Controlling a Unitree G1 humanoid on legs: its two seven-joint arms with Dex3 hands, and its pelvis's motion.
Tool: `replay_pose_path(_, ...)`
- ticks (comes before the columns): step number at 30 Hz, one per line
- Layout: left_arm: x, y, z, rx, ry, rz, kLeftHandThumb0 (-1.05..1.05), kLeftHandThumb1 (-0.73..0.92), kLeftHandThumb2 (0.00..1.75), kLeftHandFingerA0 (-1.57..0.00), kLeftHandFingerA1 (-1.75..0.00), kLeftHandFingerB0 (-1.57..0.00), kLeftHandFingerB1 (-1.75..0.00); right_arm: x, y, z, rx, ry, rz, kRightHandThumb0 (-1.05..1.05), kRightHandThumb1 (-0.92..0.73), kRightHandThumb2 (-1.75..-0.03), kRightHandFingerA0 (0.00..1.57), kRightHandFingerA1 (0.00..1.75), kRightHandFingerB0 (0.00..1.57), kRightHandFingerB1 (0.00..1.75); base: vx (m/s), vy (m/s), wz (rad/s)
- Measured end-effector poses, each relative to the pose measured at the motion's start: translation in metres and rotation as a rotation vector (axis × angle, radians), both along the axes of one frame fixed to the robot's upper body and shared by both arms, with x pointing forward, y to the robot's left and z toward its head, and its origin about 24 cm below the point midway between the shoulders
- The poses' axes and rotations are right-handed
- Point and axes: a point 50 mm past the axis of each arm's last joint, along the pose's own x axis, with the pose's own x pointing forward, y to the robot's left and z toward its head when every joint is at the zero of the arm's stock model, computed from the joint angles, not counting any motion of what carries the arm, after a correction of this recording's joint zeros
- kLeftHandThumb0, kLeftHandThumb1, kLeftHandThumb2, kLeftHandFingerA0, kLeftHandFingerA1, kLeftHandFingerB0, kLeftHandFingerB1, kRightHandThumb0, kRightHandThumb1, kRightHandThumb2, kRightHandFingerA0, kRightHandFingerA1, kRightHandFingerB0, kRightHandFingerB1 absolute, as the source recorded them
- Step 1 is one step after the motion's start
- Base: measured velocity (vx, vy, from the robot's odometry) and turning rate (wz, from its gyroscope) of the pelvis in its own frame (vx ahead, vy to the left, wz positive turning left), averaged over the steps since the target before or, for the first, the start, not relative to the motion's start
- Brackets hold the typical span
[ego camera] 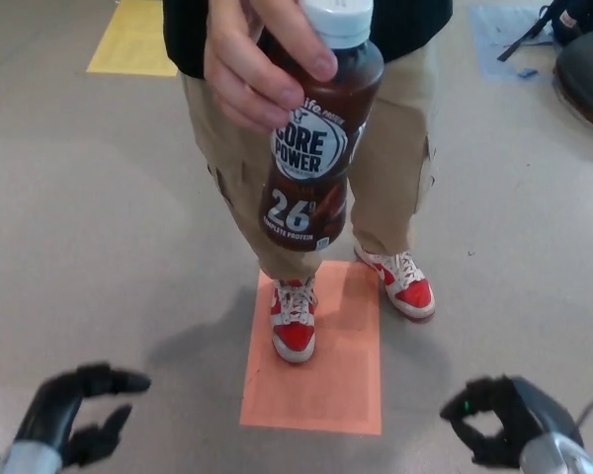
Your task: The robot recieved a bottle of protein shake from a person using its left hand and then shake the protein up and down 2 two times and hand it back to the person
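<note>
— Head view first, from the left: what's the left hand (74, 415) doing?

— Hanging low at the bottom corner, fingers (114, 381) spread apart in a loose curl, holding nothing.

— And the bottle (316, 148)?

— High in the middle, upright, gripped near its white cap by the person's hand (257, 64). Well apart from both robot hands, so I'd judge the handover hasn't begun; the receiving, both shakes and the return are all left.

— The right hand (499, 420)?

— Low at the right corner, fingers curled partly inward, empty too.

— Anything in the way?

— Not really. The person stands with one red-and-white shoe (294, 321) on an orange floor mat (326, 365); a yellow mat (136, 38) lies far back left, dark gear far right. Open floor (89, 227) between.
</note>
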Motion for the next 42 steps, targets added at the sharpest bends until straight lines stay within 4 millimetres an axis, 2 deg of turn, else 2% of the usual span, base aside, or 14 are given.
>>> replay_pose_path(7,0.02,0.0,0.027,-0.037,-0.147,-0.031,-0.14,0.82,0.65,-1.04,-0.66,-0.78,-0.56,0.003,0.004,0.004,-0.084,-0.1,0.065,-0.4,-0.69,-0.79,1.0,0.86,0.85,0.53,0.0,0.0,0.0)
replay_pose_path(16,0.059,-0.011,0.106,-0.109,-0.42,-0.18,-0.22,0.8,0.66,-1.1,-0.64,-0.8,-0.49,0.006,0.007,0.011,-0.115,-0.21,0.099,-0.4,-0.7,-0.77,1.0,0.85,0.86,0.52,0.0,0.0,0.0)
replay_pose_path(22,0.067,-0.025,0.142,-0.152,-0.507,-0.274,-0.27,0.75,0.64,-1.08,-0.53,-0.71,-0.44,0.005,0.007,0.011,-0.119,-0.229,0.106,-0.39,-0.69,-0.77,1.02,0.83,0.87,0.52,0.0,0.0,0.0)
replay_pose_path(23,0.068,-0.028,0.148,-0.159,-0.522,-0.291,-0.33,0.6,0.92,-0.89,-0.69,-0.57,-0.59,0.005,0.007,0.011,-0.12,-0.23,0.107,-0.38,-0.68,-0.79,1.02,0.85,0.86,0.51,0.0,0.0,0.0)
replay_pose_path(24,0.068,-0.03,0.154,-0.165,-0.534,-0.302,-0.33,0.66,0.6,-0.86,-0.49,-0.56,-0.39,0.005,0.007,0.011,-0.12,-0.231,0.107,-0.37,-0.67,-0.79,1.02,0.84,0.86,0.51,0.0,0.0,0.0)
replay_pose_path(25,0.068,-0.032,0.157,-0.17,-0.541,-0.31,-0.33,0.66,0.6,-0.86,-0.49,-0.56,-0.39,0.005,0.007,0.011,-0.119,-0.232,0.107,-0.37,-0.67,-0.79,1.02,0.84,0.86,0.51,0.0,0.0,0.0)
replay_pose_path(26,0.068,-0.032,0.159,-0.173,-0.545,-0.314,-0.34,0.63,0.59,-0.78,-0.46,-0.51,-0.38,0.005,0.008,0.011,-0.119,-0.232,0.108,-0.37,-0.67,-0.78,1.02,0.84,0.88,0.52,0.0,0.0,0.0)
replay_pose_path(27,0.068,-0.035,0.165,-0.183,-0.552,-0.326,-0.53,0.49,0.75,-0.37,-0.46,-0.27,-0.41,0.005,0.008,0.011,-0.117,-0.233,0.108,-0.38,-0.68,-0.77,1.02,0.82,0.88,0.51,0.0,0.0,0.0)
replay_pose_path(29,0.067,-0.038,0.171,-0.2,-0.558,-0.342,-0.53,0.49,0.75,-0.37,-0.46,-0.27,-0.41,0.004,0.01,0.01,-0.114,-0.233,0.109,-0.38,-0.68,-0.77,1.02,0.82,0.88,0.51,0.0,0.0,0.0)
replay_pose_path(30,0.067,-0.039,0.173,-0.21,-0.559,-0.351,-0.32,0.36,0.92,-0.01,-0.48,0.0,-0.47,0.004,0.01,0.01,-0.113,-0.233,0.11,-0.4,-0.7,-0.75,0.99,0.83,0.86,0.51,0.0,0.0,0.0)
replay_pose_path(31,0.067,-0.04,0.175,-0.217,-0.558,-0.357,-0.67,0.45,0.78,-0.06,-0.3,-0.07,-0.2,0.004,0.011,0.01,-0.112,-0.233,0.11,-0.41,-0.71,-0.74,0.98,0.83,0.86,0.51,0.0,0.0,0.0)
replay_pose_path(32,0.066,-0.041,0.178,-0.229,-0.557,-0.366,-0.67,0.45,0.78,-0.06,-0.3,-0.07,-0.2,0.004,0.011,0.01,-0.111,-0.233,0.111,-0.41,-0.71,-0.74,0.98,0.83,0.86,0.51,0.0,0.0,0.0)
replay_pose_path(34,0.066,-0.043,0.182,-0.243,-0.557,-0.378,-0.78,0.49,0.83,0.0,-0.08,0.0,-0.05,0.004,0.012,0.01,-0.109,-0.233,0.111,-0.41,-0.71,-0.75,0.99,0.86,0.86,0.51,0.0,0.0,0.0)
replay_pose_path(42,0.062,-0.05,0.199,-0.297,-0.518,-0.462,-0.82,0.46,0.81,0.0,0.0,0.0,0.0,0.004,0.013,0.01,-0.107,-0.233,0.112,-0.4,-0.68,-0.71,0.98,0.9,0.85,0.52,0.0,0.0,0.0)
